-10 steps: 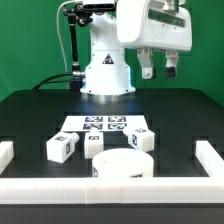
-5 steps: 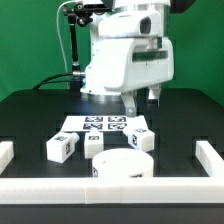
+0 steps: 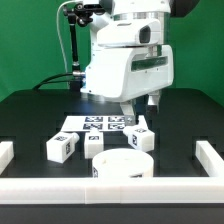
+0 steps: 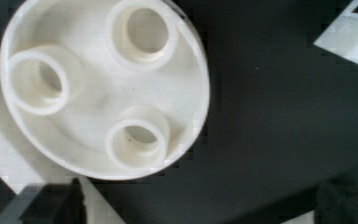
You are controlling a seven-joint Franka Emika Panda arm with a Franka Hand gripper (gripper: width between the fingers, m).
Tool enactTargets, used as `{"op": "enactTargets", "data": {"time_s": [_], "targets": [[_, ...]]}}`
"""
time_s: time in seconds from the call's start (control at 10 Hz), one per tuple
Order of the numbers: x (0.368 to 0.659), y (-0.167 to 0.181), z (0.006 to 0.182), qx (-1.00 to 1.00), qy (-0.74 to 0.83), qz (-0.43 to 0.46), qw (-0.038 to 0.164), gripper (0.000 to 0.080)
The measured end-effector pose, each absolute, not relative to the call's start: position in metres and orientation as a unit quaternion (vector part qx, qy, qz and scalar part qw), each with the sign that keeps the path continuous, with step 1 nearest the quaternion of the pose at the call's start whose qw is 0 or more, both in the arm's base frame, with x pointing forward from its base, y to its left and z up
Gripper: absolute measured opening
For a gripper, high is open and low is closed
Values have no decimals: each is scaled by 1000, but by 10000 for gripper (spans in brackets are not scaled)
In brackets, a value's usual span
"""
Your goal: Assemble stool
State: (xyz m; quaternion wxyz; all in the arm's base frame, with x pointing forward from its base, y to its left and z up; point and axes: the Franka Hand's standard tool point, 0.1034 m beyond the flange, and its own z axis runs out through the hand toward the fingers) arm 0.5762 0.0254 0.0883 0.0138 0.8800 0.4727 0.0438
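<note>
You are at the opening of the stool build, by my reading. The thick round white plastic seat disc lies flat on the black bench, at about 6 o'clock from the marker board in the exterior view. It sits just inside the long white front border rail, with nothing fitted to it. The wrist view looks down on the seat disc and shows three round sockets in its upward face, all empty. Three short blocky white plastic legs lie loose around it: the first leg at 10 o'clock from the seat, the second leg at 11 o'clock, the third leg at 1 o'clock. The pincer hangs low over the third leg, near the marker board's 3 o'clock end. Its two dark fingers are spread wide with nothing between them, and in the wrist view the fingertips stand far apart, clear of the disc. The next move, I judge, calls for you to line the spread fingers squarely across a leg's flat sides and come down without nudging its neighbours, or else to square up the seat first; the frames do not settle which. As for writing, you get only black-and-white square tags on the legs, the seat's rim and the marker board. No brand or word is legible.
</note>
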Motion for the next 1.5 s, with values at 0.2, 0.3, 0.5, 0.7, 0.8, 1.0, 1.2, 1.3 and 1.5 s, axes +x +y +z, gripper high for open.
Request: {"op": "enactTargets", "data": {"time_s": [0.2,0.3,0.5,0.7,0.8,1.0,1.2,1.3,1.5], "targets": [[579,18,77,879,474,38,12,649],[586,16,67,881,472,38,11,649],[585,12,49,883,469,32,6,649],[579,17,36,883,467,34,4,649],[576,17,30,883,467,32,2,649],[572,17,24,883,468,29,0,649],[571,14,19,884,467,28,-1,649],[570,11,17,884,467,27,-1,649],[570,7,16,885,465,27,-1,649]]}}
